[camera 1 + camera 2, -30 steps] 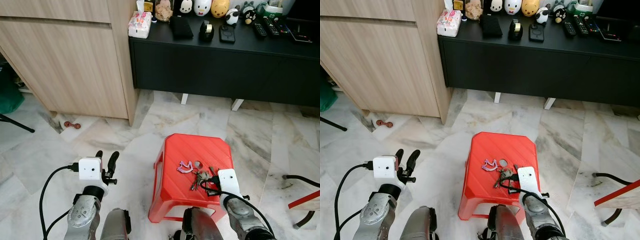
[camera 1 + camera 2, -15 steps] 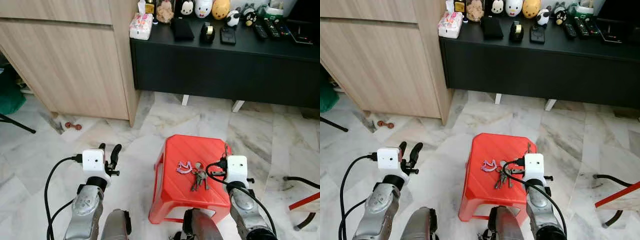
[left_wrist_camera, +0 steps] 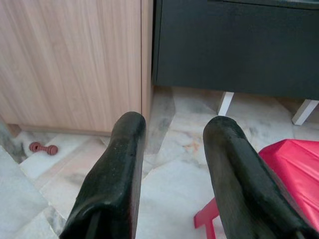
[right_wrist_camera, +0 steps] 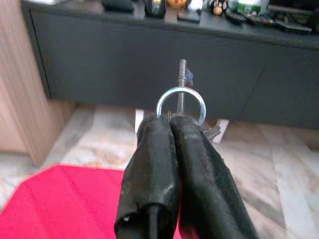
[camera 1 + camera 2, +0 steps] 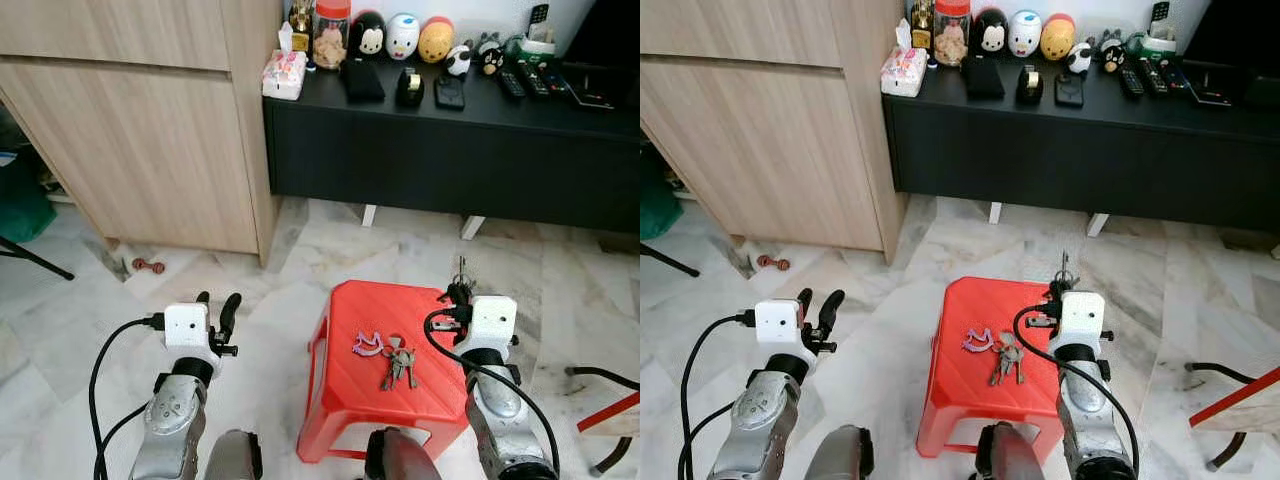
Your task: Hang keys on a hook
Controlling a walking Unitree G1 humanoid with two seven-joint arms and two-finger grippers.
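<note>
Right gripper (image 4: 174,130) has its jaws pressed tight together, and poking out just past their tips is a silver key ring (image 4: 180,102) with a key standing straight up from it. So one set of keys is pinched and lifted, clear of the red stool (image 5: 352,393). Below and to the left of those jaws, a second bunch of keys (image 5: 398,364) with a pink tag (image 5: 367,345) lies loose on the stool top.

Left gripper (image 3: 173,164): jaws spread wide, nothing between them, just marble floor ahead and a small red dumbbell toy (image 3: 43,148) by the foot of the wooden cabinet (image 5: 140,130).

Straight ahead of the right jaws, well apart, stands the black bench (image 5: 450,150), with its row of figurines (image 5: 403,36), tissue pack (image 5: 283,74) and remote controls (image 5: 530,82) along the top.

Progress, I'd say: pickup done, hanging not yet. I can't make out a hook anywhere, so finding it, carrying the ring over and slipping it on are all left.
</note>
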